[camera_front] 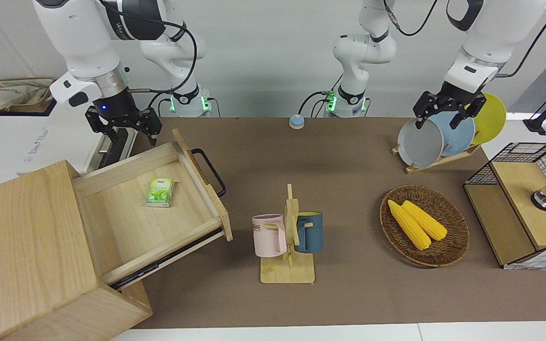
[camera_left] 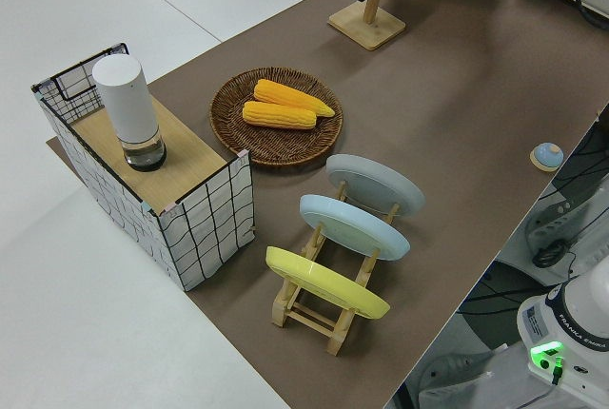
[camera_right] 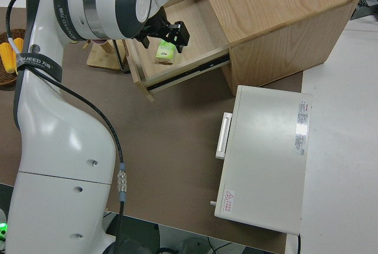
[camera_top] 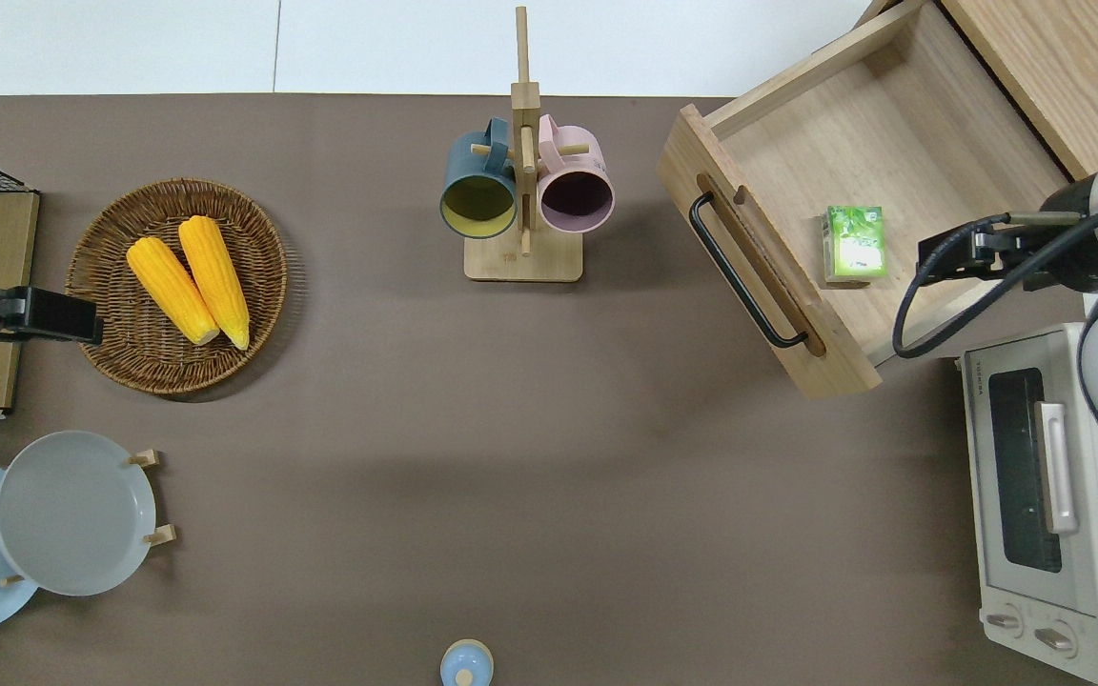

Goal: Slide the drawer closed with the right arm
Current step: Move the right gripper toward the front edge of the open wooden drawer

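Observation:
The light-wood drawer (camera_front: 126, 222) is pulled far out of the pale cabinet (camera_front: 22, 246) at the right arm's end of the table. Its black bar handle (camera_front: 209, 173) faces the middle of the table. A small green box (camera_front: 160, 192) lies inside. My right gripper (camera_front: 131, 136), with a blue wrist light, is open and empty. In the overhead view it (camera_top: 942, 259) hangs over the drawer's (camera_top: 892, 143) side wall nearest the robots, beside the green box (camera_top: 854, 243), well away from the handle (camera_top: 744, 272). My left gripper (camera_front: 439, 122) is parked and open.
A white toaster oven (camera_top: 1045, 495) stands nearer the robots than the drawer. A mug rack (camera_top: 522, 191) stands close to the drawer front. A basket with corn (camera_top: 177, 286), a plate rack (camera_front: 443, 137) and a wire-framed box (camera_front: 519, 203) are toward the left arm's end.

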You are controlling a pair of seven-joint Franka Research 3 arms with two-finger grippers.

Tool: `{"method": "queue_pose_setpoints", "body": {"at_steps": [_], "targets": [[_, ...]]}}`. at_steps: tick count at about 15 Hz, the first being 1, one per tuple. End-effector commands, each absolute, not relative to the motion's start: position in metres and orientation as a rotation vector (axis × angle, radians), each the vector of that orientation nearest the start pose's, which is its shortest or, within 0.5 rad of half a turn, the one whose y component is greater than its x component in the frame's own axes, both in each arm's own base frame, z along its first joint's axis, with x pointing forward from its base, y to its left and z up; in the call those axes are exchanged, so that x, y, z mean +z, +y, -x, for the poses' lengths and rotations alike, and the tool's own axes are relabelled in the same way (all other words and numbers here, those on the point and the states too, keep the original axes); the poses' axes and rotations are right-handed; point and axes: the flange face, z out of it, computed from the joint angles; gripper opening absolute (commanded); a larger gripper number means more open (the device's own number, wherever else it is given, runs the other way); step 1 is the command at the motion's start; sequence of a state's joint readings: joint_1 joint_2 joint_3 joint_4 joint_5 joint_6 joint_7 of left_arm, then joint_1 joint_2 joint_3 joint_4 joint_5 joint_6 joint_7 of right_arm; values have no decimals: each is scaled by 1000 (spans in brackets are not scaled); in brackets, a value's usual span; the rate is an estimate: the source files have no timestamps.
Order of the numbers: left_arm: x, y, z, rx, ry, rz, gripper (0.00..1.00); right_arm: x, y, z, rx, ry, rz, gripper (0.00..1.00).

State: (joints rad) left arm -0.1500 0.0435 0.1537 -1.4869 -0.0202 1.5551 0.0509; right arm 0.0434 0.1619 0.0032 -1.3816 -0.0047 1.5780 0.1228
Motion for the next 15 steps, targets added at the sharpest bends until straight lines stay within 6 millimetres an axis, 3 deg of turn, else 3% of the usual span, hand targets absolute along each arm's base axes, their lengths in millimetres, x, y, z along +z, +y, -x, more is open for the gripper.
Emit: {"method": "queue_pose_setpoints", "body": {"at_steps": [1, 4, 5, 6, 8, 9, 15], "targets": [[641, -2, -571, -52, 88, 3137, 998, 621, 27, -600, -13, 100, 3124, 983], [641, -2, -571, -52, 88, 3137, 998, 630, 26, -599, -34, 105, 3123, 954], [641, -2, -571, -52, 88, 3137, 998, 631, 26, -599, -37, 103, 3126, 826], [641, -2, -571, -52, 88, 3137, 998, 630, 27, -598, -21, 94, 3133, 555], [641, -2, -571, -52, 88, 3137, 995, 629, 27, -598, -14, 87, 3135, 236], [641, -2, -571, -52, 88, 3137, 998, 629, 27, -597, -9, 84, 3136, 3], [641, -2, -571, -52, 88, 3137, 995, 631, 32, -595, -4, 72, 3134, 0]]}}
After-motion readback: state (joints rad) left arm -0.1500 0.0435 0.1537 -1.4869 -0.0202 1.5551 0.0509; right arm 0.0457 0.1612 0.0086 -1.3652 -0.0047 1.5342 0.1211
